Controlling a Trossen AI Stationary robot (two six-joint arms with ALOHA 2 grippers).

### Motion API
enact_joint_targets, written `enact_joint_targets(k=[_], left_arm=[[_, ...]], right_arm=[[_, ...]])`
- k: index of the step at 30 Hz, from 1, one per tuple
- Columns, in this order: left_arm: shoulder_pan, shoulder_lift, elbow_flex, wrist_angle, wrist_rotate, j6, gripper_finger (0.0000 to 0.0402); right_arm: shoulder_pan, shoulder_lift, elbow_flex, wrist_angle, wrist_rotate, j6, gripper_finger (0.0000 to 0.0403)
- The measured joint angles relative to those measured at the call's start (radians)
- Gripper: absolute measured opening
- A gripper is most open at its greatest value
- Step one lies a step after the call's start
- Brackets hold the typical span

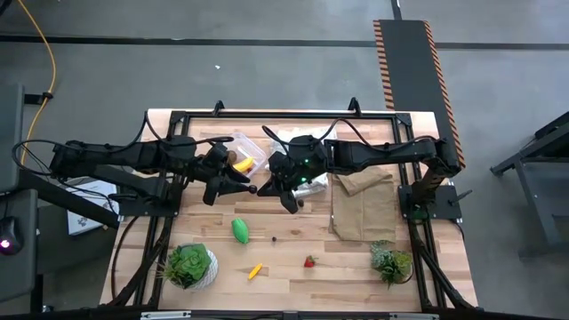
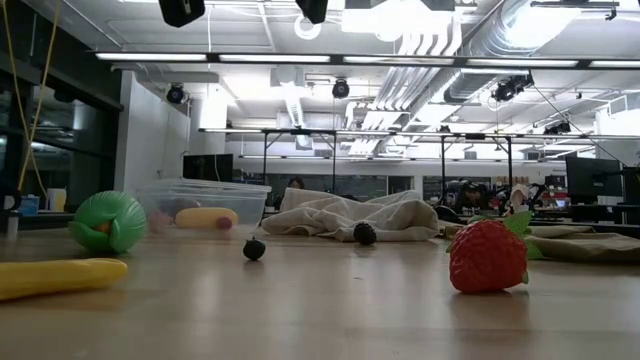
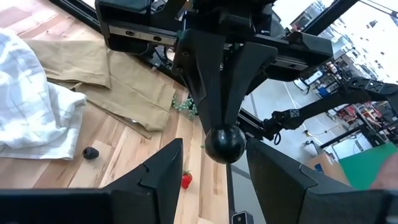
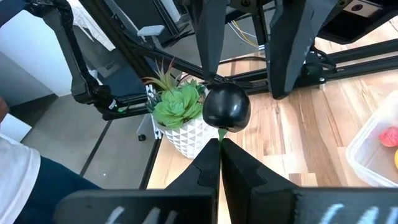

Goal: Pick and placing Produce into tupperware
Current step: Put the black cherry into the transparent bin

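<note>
— So where was your dark berry [image 1: 253,188] at that moment?

— Off the table, mid-table between your two arms. Your right gripper [image 4: 220,144] had its fingers pressed together on the berry's little green stem. The berry was round, so it had no long axis to speak of; its stem pointed right, back into those fingers.

— And your left gripper [image 3: 214,144]?

— Parted, one finger on either side of the berry, with a gap visible on one side only.

— Where did your tupperware [image 1: 242,139] sit?

— Just far-left of the berry, beside the left wrist, with a yellow piece [image 1: 242,164] inside. A white cloth [image 1: 284,138] lay to its right, and a tan cloth [image 1: 364,204] further right.

— What about the rest of your produce?

— Nearer: a green oval [image 1: 240,229], long axis running roughly near to far, a yellow banana piece [image 1: 255,270] lying aslant, a strawberry [image 1: 309,261] and a loose small berry [image 1: 273,238]. Potted plants [image 1: 188,265] stood at both near corners.
</note>
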Motion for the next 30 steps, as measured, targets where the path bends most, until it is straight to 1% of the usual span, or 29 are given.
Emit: enact_joint_targets(k=[14, 25, 27, 30], left_arm=[[0.0, 0.011, 0.0, 0.0, 0.005, 0.026, 0.0166], [0.0, 0.052, 0.0, 0.06, 0.026, 0.048, 0.0166], [0.0, 0.053, 0.0, 0.051, 0.026, 0.048, 0.0166], [0.0, 0.052, 0.0, 0.054, 0.026, 0.048, 0.0174]], right_arm=[[-0.002, 0.0, 0.0, 0.001, 0.0, 0.0, 0.0], [-0.002, 0.0, 0.0, 0.008, 0.0, -0.001, 0.0], [-0.002, 0.0, 0.0, 0.007, 0.001, 0.0, 0.0], [-0.002, 0.0, 0.0, 0.007, 0.001, -0.001, 0.0]])
